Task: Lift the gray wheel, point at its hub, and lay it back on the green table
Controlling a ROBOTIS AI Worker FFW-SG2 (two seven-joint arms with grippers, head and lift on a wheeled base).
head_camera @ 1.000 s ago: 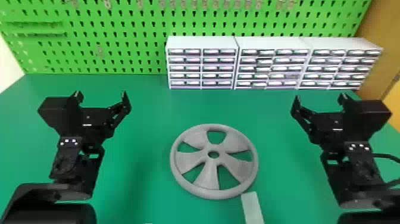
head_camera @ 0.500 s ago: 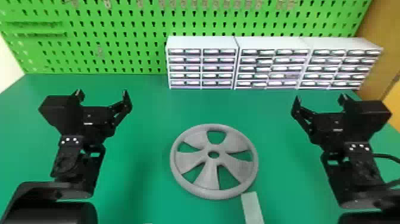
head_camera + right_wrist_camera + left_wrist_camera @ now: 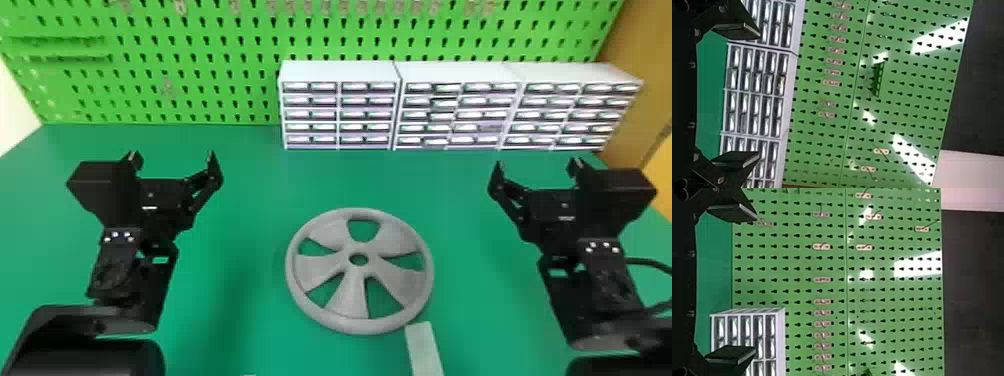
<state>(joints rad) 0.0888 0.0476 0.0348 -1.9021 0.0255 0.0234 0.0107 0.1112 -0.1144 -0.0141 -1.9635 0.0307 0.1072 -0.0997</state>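
The gray wheel (image 3: 320,272) lies flat on the green table (image 3: 240,320), its round hub hole facing up. To the wheel's left and farther back, my left gripper (image 3: 173,159) is open above the table, apart from the wheel. My right gripper (image 3: 537,165) is open on the wheel's other side, also apart from it. In the left wrist view, the left gripper (image 3: 755,286) has its two fingers wide apart with nothing between them. The right gripper (image 3: 759,95) in the right wrist view is likewise spread and holds nothing.
White drawer cabinets (image 3: 340,72) stand along the table's back edge, before a green pegboard (image 3: 200,65). A pale flat bar (image 3: 424,350) lies at the wheel's near right side. A cable (image 3: 650,265) loops beside the right arm.
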